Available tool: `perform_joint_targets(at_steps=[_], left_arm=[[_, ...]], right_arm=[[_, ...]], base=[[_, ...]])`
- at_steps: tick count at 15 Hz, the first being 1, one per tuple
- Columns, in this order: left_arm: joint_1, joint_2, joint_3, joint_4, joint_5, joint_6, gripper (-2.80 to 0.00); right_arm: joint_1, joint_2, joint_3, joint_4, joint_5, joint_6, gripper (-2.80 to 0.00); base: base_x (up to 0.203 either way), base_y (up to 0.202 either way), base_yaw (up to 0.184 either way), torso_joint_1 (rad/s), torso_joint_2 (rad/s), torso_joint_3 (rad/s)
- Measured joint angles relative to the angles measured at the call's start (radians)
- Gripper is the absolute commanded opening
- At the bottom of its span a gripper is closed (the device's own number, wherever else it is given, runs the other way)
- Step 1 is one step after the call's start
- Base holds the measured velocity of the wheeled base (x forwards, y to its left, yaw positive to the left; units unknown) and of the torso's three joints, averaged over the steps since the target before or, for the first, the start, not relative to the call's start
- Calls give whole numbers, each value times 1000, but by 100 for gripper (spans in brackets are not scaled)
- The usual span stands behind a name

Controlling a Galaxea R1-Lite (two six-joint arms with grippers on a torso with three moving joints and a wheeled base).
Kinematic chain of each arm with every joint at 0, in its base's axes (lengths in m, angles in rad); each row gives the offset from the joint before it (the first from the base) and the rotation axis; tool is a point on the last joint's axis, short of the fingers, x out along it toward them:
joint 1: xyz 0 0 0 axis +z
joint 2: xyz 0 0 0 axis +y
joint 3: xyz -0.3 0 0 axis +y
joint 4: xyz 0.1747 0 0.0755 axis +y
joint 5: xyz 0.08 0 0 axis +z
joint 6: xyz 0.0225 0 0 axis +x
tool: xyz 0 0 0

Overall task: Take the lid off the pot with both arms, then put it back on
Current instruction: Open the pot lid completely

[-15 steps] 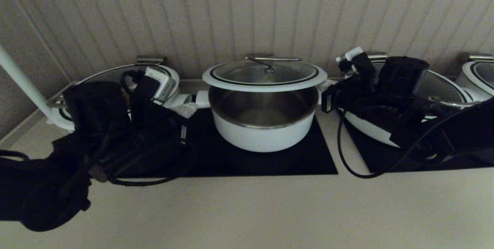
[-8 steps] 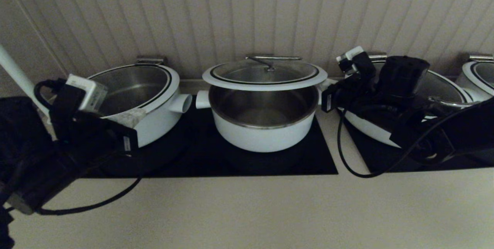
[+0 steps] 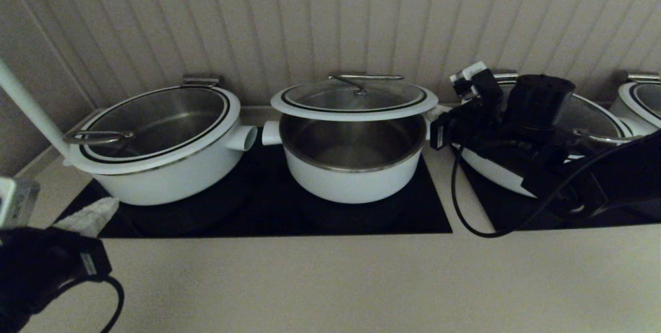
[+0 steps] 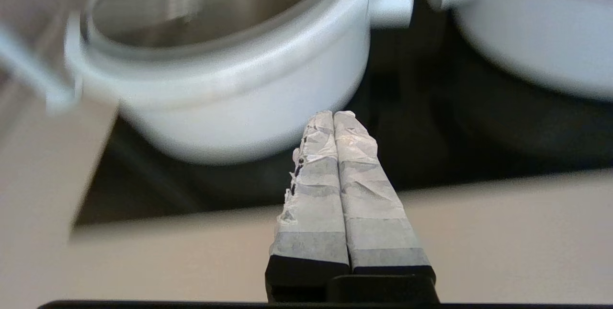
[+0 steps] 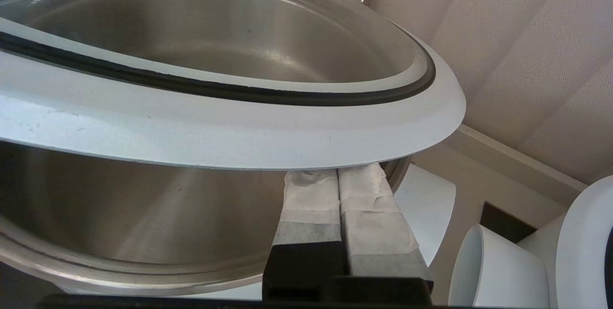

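Note:
The lid (image 3: 354, 96) hangs raised over the pot (image 3: 354, 178), so the steel inside shows under its front edge. My right gripper (image 3: 433, 119) is at the pot's right side. In the right wrist view the gripper (image 5: 336, 175) is shut, with its taped tips under the white rim of the lid (image 5: 230, 127), which rests on them above the pot (image 5: 143, 213). My left gripper (image 3: 85, 217) is low at the front left, far from the pot. In the left wrist view it (image 4: 334, 116) is shut and empty.
A wider white pot (image 3: 170, 178) with its lid and a long white handle (image 3: 26, 106) stands to the left. Another wide pot (image 3: 496, 170) sits behind my right arm, and a further one (image 3: 640, 100) at the far right. Black hob plates (image 3: 268, 214) lie under them. The wall is close behind.
My left arm has drawn away from the pot's left side, down to the front left corner. The lid and my right arm have stayed put.

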Motion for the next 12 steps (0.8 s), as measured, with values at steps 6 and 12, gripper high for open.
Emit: perform_joint_targets(at_steps=[6, 12], left_arm=[[11, -352, 117, 285, 5, -97, -280], [47, -836, 119, 769, 4, -76, -280]], right_arm=[[0, -4, 0, 1, 0, 0, -280], [-1, -6, 0, 0, 0, -1, -280]], base=[[0, 0, 0, 0, 0, 0], [0, 0, 0, 0, 0, 0]])
